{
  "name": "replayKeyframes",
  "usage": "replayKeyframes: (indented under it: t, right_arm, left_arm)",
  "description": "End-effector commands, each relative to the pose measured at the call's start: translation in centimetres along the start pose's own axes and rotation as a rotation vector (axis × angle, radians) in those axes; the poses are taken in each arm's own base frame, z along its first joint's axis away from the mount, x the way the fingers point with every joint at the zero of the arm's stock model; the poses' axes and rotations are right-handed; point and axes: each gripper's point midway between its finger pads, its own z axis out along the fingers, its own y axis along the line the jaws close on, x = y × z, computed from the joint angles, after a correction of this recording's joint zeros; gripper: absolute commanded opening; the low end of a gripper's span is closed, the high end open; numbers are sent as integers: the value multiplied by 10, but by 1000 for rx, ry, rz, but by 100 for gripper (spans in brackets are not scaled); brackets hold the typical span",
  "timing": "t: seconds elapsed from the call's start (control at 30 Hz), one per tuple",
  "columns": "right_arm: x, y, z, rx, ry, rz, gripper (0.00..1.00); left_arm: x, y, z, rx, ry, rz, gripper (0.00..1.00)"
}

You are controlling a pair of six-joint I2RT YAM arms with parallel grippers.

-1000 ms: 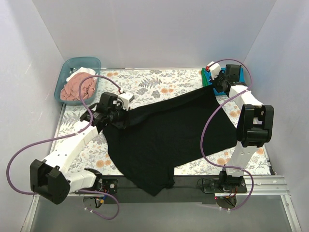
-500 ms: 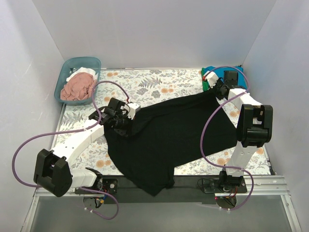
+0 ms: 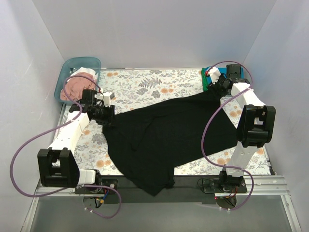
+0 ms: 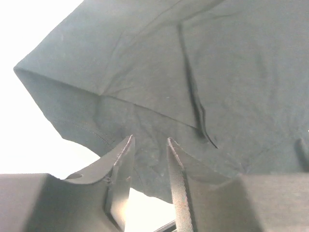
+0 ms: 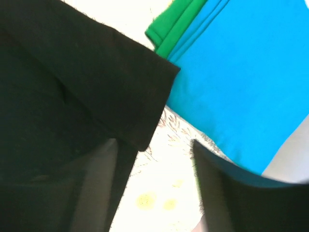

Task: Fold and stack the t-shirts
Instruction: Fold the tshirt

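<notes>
1. Cloth with a floral print covers the bench [image 3: 145, 82].
2. The black t-shirt [image 3: 164, 140] lies spread across it, a sleeve hanging over the near edge.
3. A teal tub [image 3: 65, 72], far left, holds a pink t-shirt [image 3: 77, 88] and a white t-shirt [image 3: 81, 72].
4. A folded blue t-shirt [image 5: 241, 72] sits far right, with a green t-shirt [image 5: 166, 29] edging out beside it.
5. The right pincer [image 5: 153, 145] is spread wide beside the black t-shirt's hem.
6. The left pincer [image 4: 149, 142] is slightly parted at its shoulder end, gripping nothing.

Black tee [image 3: 164, 140] blocks ctr; tub [image 3: 82, 60] blocks far-L corner.
</notes>
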Motion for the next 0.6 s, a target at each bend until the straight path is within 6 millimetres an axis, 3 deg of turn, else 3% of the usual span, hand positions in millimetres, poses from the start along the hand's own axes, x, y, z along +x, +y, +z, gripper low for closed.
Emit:
replayKeyframes:
  t: [0.0,0.2,0.27,0.33,0.43,0.53,0.57]
  right_arm:
    - [-18,33,-12,-86,5,25,60]
    - [22,77,9,-153,160,24,34]
    - [35,84,14,-166,202,28,30]
    - [61,97,19,-191,283,33,28]
    - [77,109,21,-217,324,31,25]
    - [91,127,18,-263,364,33,25]
    - [91,135,17,-280,367,24,25]
  left_arm:
    - [21,25,23,-55,90,-82,29]
    - [34,59,53,-147,174,-168,22]
    - [41,63,61,-156,200,-188,20]
    - [51,71,74,-172,237,-204,19]
    - [53,85,84,-217,260,-209,17]
    - [47,109,98,-287,282,-195,16]
    - [47,130,96,-316,286,-225,15]
